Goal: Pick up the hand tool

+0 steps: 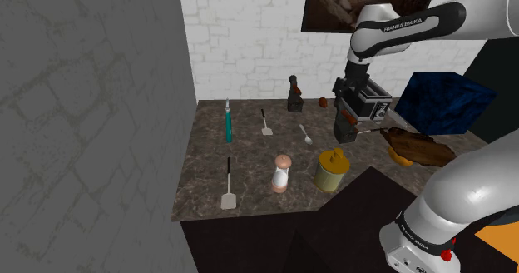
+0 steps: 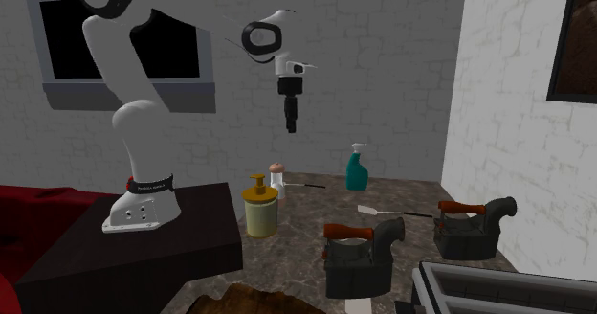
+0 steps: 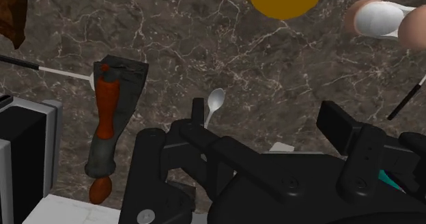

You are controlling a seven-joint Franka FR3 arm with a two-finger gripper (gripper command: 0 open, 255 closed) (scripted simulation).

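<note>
Two flat white-bladed hand tools with thin black handles lie on the dark marble counter (image 1: 249, 159). One hand tool (image 1: 229, 184) (image 2: 308, 185) is near the front of the shoulder view. The other hand tool (image 1: 265, 123) (image 2: 385, 212) lies farther back. A small spoon (image 1: 305, 134) (image 3: 215, 103) rests between them and the gripper, just ahead of the left finger in the wrist view. My gripper (image 1: 343, 131) (image 2: 292, 125) (image 3: 270, 123) hangs well above the counter, open and holding nothing.
A dark iron with a red handle (image 3: 108, 117) (image 2: 356, 255) sits beside the gripper, with another iron (image 1: 294, 95) (image 2: 471, 226) farther off. Also on the counter are a yellow jar (image 1: 331, 170), a shaker (image 1: 281, 173), a teal spray bottle (image 2: 357, 167) and a toaster (image 1: 366, 101).
</note>
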